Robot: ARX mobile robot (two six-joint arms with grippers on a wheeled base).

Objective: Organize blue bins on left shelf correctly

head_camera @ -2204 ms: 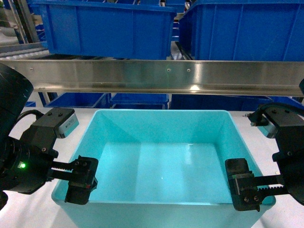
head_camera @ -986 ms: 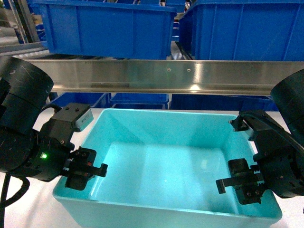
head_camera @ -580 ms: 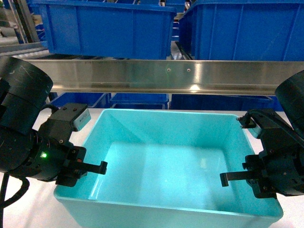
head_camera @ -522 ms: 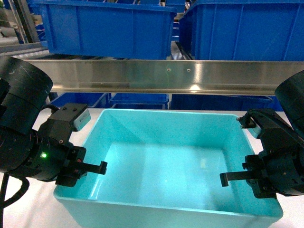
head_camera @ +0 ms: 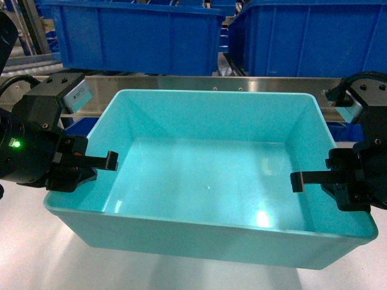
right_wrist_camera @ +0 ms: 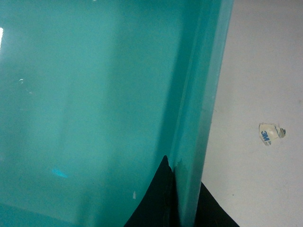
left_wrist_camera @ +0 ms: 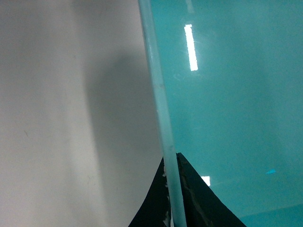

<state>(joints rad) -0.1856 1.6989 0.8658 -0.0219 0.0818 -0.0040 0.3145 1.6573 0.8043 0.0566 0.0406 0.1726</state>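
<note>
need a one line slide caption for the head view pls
Both grippers, left and right, clamp opposite rims of the turquoise bin, held before the steel shelf rail below the royal-blue bins.

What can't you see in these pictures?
- Under the tub: hidden by its own floor, head view.
- Left gripper and right gripper: cut off by the bottom edge, wrist views.
- Shelf: mostly hidden behind the tub, head view.

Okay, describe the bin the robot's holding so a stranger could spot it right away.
Look in front of the steel shelf loaded with dark blue bins. Just below its rail, an empty tub hangs between the left gripper and right gripper. It alone is pale turquoise.
</note>
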